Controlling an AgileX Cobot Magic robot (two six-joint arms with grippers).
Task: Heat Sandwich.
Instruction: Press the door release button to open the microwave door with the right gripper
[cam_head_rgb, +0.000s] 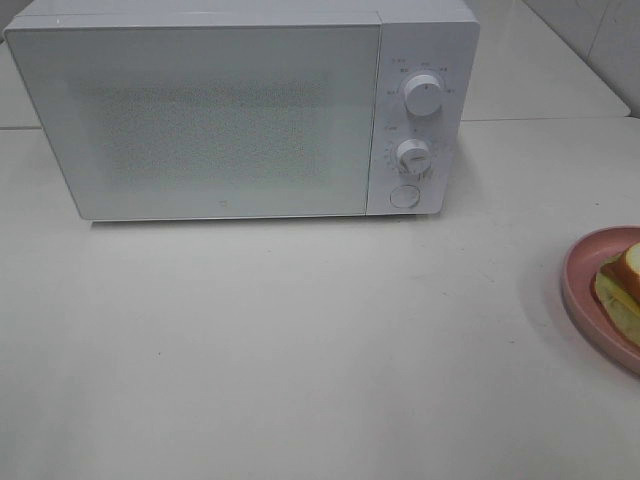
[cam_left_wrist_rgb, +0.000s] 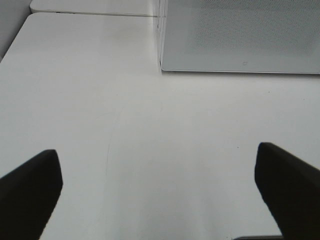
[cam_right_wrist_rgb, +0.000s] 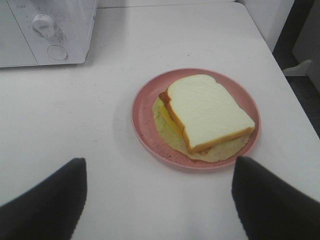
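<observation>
At worktop (cam_head_rgb: 300, 350) right, sandwich (cam_right_wrist_rgb: 207, 112) lying flat on pink plate (cam_right_wrist_rgb: 145, 125); long axis running toward microwave (cam_head_rgb: 200, 120), rounded end facing it. Jaws standing wide, holding nothing: left gripper (cam_left_wrist_rgb: 156, 165), right gripper (cam_right_wrist_rgb: 157, 170).

Round pink plate (cam_right_wrist_rgb: 148, 100) on white table (cam_head_rgb: 300, 350).

Faint printed marks ring the upper dial (cam_head_rgb: 424, 95) and lower dial (cam_head_rgb: 411, 154) on the microwave (cam_head_rgb: 200, 120), all too small to read. A tiny logo (cam_head_rgb: 222, 209) low on its door is also illegible.
</observation>
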